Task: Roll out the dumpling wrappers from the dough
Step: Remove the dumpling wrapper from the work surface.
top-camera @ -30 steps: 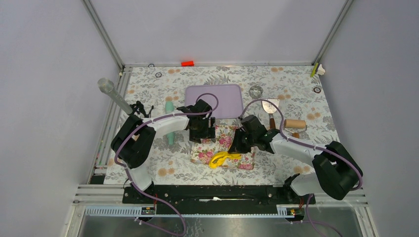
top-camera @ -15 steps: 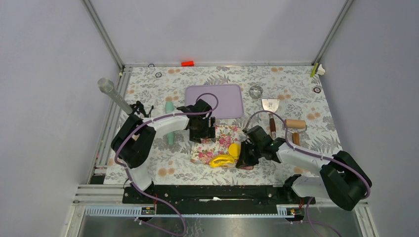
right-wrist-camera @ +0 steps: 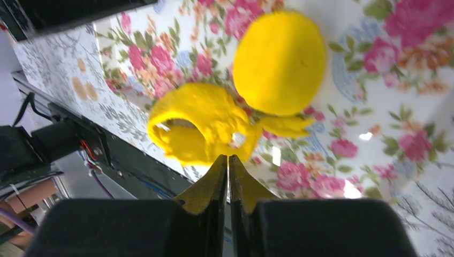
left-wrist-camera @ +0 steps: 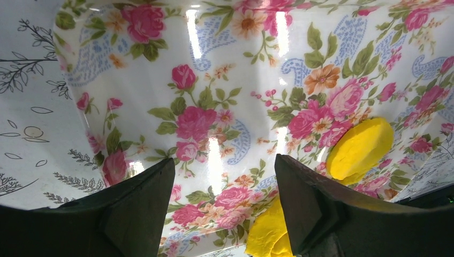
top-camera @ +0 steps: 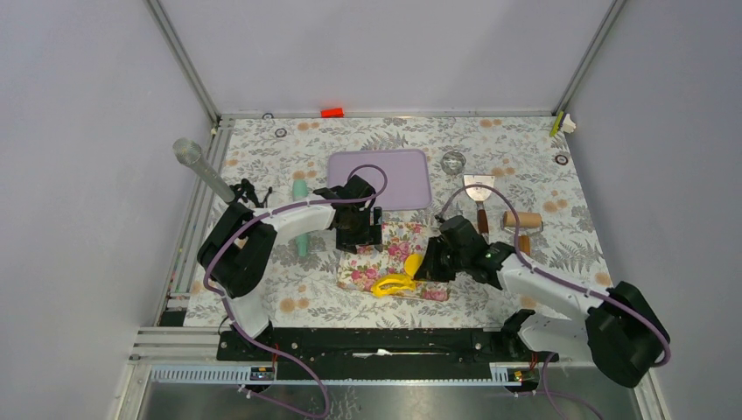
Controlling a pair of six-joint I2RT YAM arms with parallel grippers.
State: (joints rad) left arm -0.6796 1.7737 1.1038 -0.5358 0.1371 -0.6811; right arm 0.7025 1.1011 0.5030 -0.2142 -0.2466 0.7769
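Observation:
A round yellow dumpling wrapper point(right-wrist-camera: 279, 61) lies flat on the rose-patterned mat point(top-camera: 385, 267). Beside it, at the mat's near edge, sits the ragged yellow dough point(right-wrist-camera: 195, 128) with a hole through it. My right gripper point(right-wrist-camera: 228, 158) is shut with nothing in it, its tips just short of the dough. In the top view the right gripper point(top-camera: 427, 267) is at the mat's right side, next to the wrapper point(top-camera: 413, 262) and the dough point(top-camera: 394, 284). My left gripper point(left-wrist-camera: 225, 176) hangs open over the mat's far part, empty, with the wrapper point(left-wrist-camera: 360, 147) and the dough point(left-wrist-camera: 270, 233) to its right.
A purple board point(top-camera: 379, 178) lies beyond the mat. A teal rolling pin point(top-camera: 300, 219) lies left of it. A scraper point(top-camera: 478, 188), a wooden roller point(top-camera: 522, 220) and a clear round cutter point(top-camera: 452, 162) sit to the right. A grey cylinder point(top-camera: 197, 166) leans at the left edge.
My right gripper has drawn back from over the mat toward the near right, uncovering the round yellow wrapper. The left arm has stayed where it was.

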